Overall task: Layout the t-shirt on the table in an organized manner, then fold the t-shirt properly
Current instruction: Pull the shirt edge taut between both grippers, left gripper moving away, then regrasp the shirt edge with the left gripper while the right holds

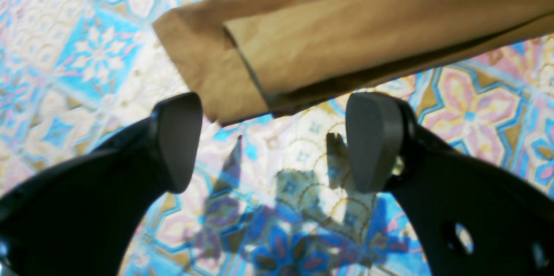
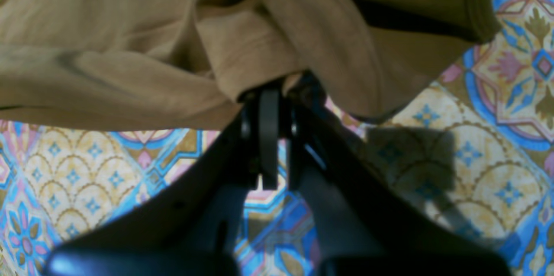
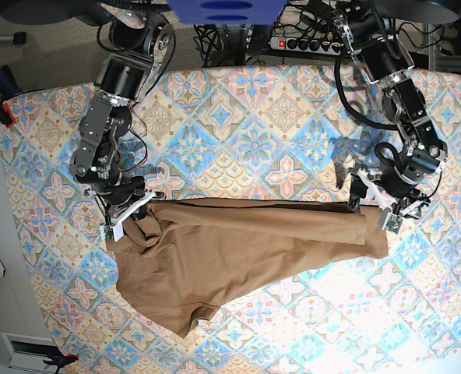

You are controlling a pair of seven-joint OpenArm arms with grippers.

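Half the job at most is behind you, by my reading. The t-shirt [image 3: 238, 253] lies on the table [image 3: 246, 117] pulled into a long band between your two tools, but its body sags away in a loose lobe below the right gripper's end, with creases and a bunched sleeve, so it is neither flat nor squared. Smoothing it out comes first, and every fold is still to do.

Your right gripper [image 2: 272, 94] has its jaws pressed together, and a gathered wad of tan cloth sits right at their tips, so you are pinching the shirt there; more cloth spreads ahead of the tool and to both sides of it. Your left gripper [image 1: 272, 137] stands spread wide with nothing between the pads; the doubled hem corner of the shirt lies just ahead of the fingertips, flat on the patterned cloth, apart from both.

No brand, label or readable writing shows anywhere on the shirt or the table covering.
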